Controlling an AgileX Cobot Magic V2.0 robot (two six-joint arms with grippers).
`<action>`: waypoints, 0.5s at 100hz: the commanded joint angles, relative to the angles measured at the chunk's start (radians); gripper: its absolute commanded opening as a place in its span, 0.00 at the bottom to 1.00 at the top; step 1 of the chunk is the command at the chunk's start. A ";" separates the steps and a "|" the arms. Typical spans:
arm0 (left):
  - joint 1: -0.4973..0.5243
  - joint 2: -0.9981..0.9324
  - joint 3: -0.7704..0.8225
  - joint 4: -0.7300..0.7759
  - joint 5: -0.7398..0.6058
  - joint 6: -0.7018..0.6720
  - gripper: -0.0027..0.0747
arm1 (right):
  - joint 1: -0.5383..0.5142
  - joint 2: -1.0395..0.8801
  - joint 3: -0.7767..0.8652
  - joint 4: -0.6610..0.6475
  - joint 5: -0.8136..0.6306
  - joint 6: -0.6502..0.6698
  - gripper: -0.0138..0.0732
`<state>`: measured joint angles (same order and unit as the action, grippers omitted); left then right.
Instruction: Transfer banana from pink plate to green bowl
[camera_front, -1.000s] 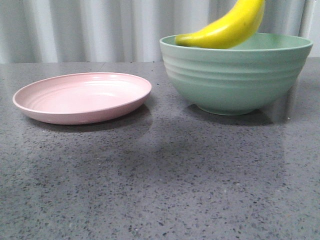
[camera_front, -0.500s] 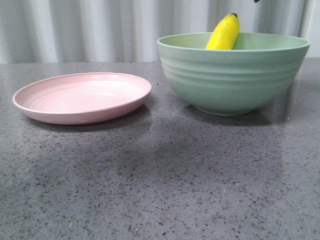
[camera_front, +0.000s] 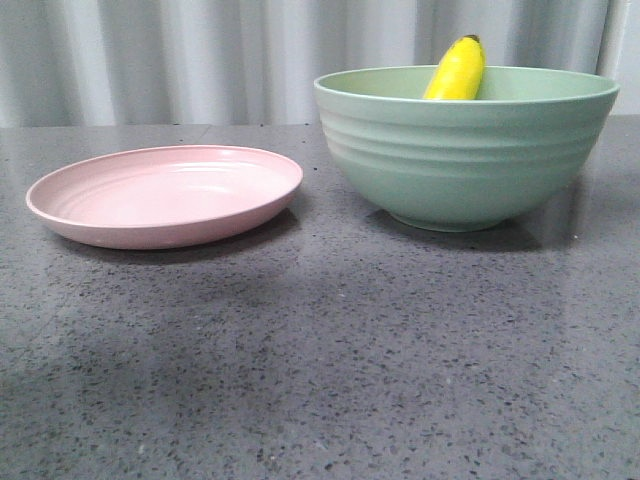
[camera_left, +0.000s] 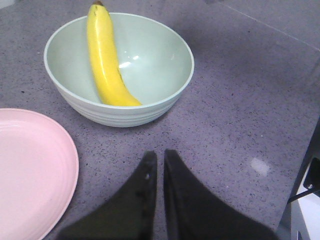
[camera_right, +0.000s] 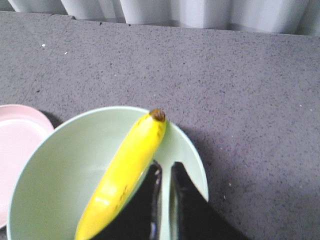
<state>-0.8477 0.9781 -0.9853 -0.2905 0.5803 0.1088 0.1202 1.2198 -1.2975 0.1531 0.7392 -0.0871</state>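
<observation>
1 glossy yellow banana (camera_left: 106, 60) in green bowl (camera_front: 465, 160) | both grippers apparently nearly closed, empty

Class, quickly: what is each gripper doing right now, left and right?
Left gripper: shut, holding nothing, above the grey speckled table.
Right gripper: shut, empty, over the pale mint-green ridged bowl, beside the glossy yellow curved banana.

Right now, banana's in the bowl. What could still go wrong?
1. The banana leans on the green bowl's wall, its tip over the rim; a knock might tip it out.
2. The right gripper, nearly shut, hangs over the bowl beside the banana; a careless retreat could catch either.
</observation>
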 joint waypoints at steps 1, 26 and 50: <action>-0.008 -0.083 0.049 -0.011 -0.140 -0.016 0.01 | -0.001 -0.110 0.065 -0.006 -0.125 -0.018 0.07; -0.008 -0.342 0.331 -0.011 -0.327 -0.032 0.01 | -0.001 -0.412 0.405 -0.006 -0.319 -0.018 0.07; -0.008 -0.592 0.572 -0.011 -0.410 -0.032 0.01 | -0.001 -0.757 0.682 -0.008 -0.436 -0.018 0.07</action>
<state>-0.8477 0.4538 -0.4484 -0.2905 0.2799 0.0872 0.1225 0.5652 -0.6582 0.1527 0.4257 -0.0925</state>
